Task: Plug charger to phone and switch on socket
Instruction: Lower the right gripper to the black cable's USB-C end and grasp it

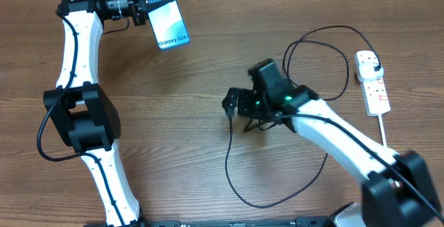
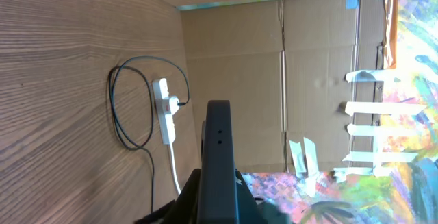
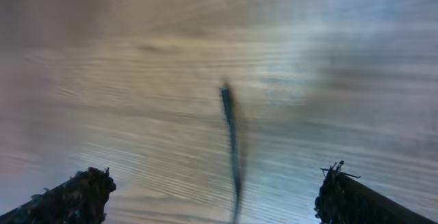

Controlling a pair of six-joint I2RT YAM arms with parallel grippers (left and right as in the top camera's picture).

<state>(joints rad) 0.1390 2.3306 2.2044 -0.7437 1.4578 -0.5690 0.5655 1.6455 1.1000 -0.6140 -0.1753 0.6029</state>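
Left gripper [image 1: 148, 5] pinches the phone [image 1: 170, 17], well apart from the socket [image 1: 372, 81]. Right gripper [image 3: 212, 200] is spread over the charger [image 3: 231, 142] cable on the desk [image 1: 173, 116], nearer the socket. Centre the cable between your fingers before closing, because the wrist view is blurred.

The overhead view is bright and evenly lit, with soft, short shadows on the wooden surface [image 1: 173, 116] and the phone [image 1: 172, 22] screen glowing pale. The left wrist view is sharp, though its right edge is garishly oversaturated. The right wrist view is badly blurred. There the charger [image 3: 231, 142] is a smeared dark streak, perhaps from motion, under a bluish cast.
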